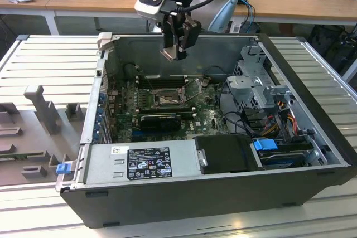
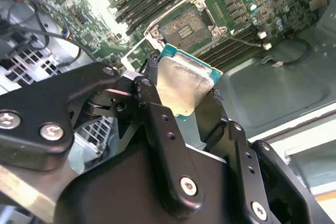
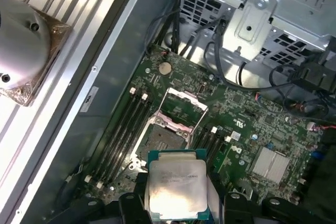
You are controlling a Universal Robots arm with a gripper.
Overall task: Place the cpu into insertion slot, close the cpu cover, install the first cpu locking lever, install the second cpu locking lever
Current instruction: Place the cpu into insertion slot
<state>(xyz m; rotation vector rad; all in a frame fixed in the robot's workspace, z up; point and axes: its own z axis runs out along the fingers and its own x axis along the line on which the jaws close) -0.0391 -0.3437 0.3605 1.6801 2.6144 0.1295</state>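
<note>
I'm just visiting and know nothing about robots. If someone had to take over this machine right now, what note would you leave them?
Gripper: jaws shut on the cpu, which is held in the air above the open case and is not yet down at the board.
Slot: empty, with its pin field exposed.
Cover: flipped up and open beside the slot.
Done: the cpu is picked up.
Left: cpu into the slot, cover shut, both locking levers.
</note>
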